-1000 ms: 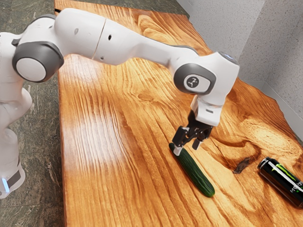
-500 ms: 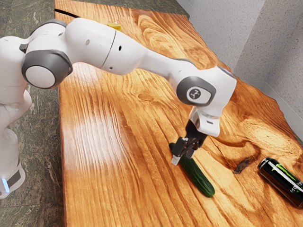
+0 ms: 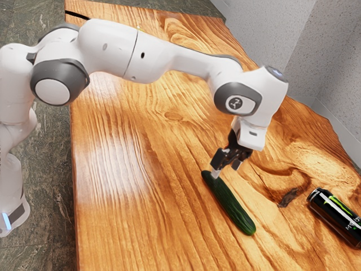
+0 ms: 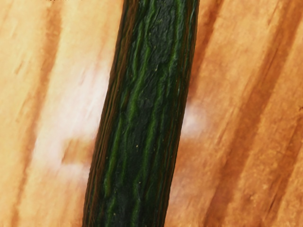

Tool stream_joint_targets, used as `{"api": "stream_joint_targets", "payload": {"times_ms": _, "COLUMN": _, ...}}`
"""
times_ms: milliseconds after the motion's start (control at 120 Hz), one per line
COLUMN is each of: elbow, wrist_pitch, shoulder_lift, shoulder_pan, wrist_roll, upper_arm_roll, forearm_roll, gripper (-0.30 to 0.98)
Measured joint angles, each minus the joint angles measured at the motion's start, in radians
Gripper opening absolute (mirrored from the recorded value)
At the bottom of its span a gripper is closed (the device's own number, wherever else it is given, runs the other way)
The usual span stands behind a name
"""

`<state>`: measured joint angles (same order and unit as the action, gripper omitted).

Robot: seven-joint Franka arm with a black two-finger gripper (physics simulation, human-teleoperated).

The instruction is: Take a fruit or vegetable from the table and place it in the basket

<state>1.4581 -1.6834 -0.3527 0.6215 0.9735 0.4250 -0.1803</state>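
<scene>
Cucumber (image 3: 232, 208) slants lengthwise toward the exterior view's lower right, near the tool (image 3: 225, 171), 2 fingers parted.

From beside and above the arm (image 3: 175, 59), the exterior view faces down across the table (image 3: 135, 209); the wrist view looks down far nearer, sharing the cucumber (image 3: 232, 206)

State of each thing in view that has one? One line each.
End effector: open, fingers apart, over the cucumber.
Cucumber: whole, lying on the table, not gripped.
Can: on its side; opened or sealed, can't tell.
Arm: bent, reaching out over the table.
Yellow thing: mostly hidden behind the arm, can't tell.
</scene>
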Motion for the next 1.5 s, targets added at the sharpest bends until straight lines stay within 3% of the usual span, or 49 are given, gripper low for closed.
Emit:
{"api": "stream_joint_targets", "payload": {"times_ms": 192, "elbow": -0.121, "wrist_pitch": -0.01, "shoulder_lift": -0.063, "shoulder_pan": -0.183, "wrist_roll": 0.07, "upper_arm_roll": -0.216, "forearm_roll": 0.075, "gripper": 0.69}}
{"api": "stream_joint_targets", "payload": {"times_ms": 325, "elbow": -0.157, "wrist_pitch": -0.013, "shoulder_lift": -0.099, "shoulder_pan": -0.209, "wrist_roll": 0.106, "upper_arm_roll": -0.267, "forearm_roll": 0.081, "gripper": 0.68}}
{"api": "stream_joint_targets", "payload": {"times_ms": 700, "elbow": -0.13, "wrist_pitch": -0.051, "shoulder_lift": -0.12, "shoulder_pan": -0.211, "wrist_roll": 0.168, "upper_arm_roll": -0.273, "forearm_roll": 0.026, "gripper": 0.69}}
{"api": "stream_joint_targets", "payload": {"times_ms": 892, "elbow": -0.103, "wrist_pitch": -0.061, "shoulder_lift": -0.105, "shoulder_pan": -0.164, "wrist_roll": 0.176, "upper_arm_roll": -0.259, "forearm_roll": 0.018, "gripper": 0.68}}
{"api": "stream_joint_targets", "payload": {"times_ms": 1050, "elbow": -0.045, "wrist_pitch": -0.074, "shoulder_lift": -0.088, "shoulder_pan": -0.111, "wrist_roll": 0.179, "upper_arm_roll": -0.183, "forearm_roll": -0.006, "gripper": 0.69}}
{"api": "stream_joint_targets", "payload": {"times_ms": 1500, "elbow": -0.004, "wrist_pitch": -0.118, "shoulder_lift": -0.102, "shoulder_pan": -0.119, "wrist_roll": 0.185, "upper_arm_roll": -0.175, "forearm_roll": -0.049, "gripper": 0.69}}
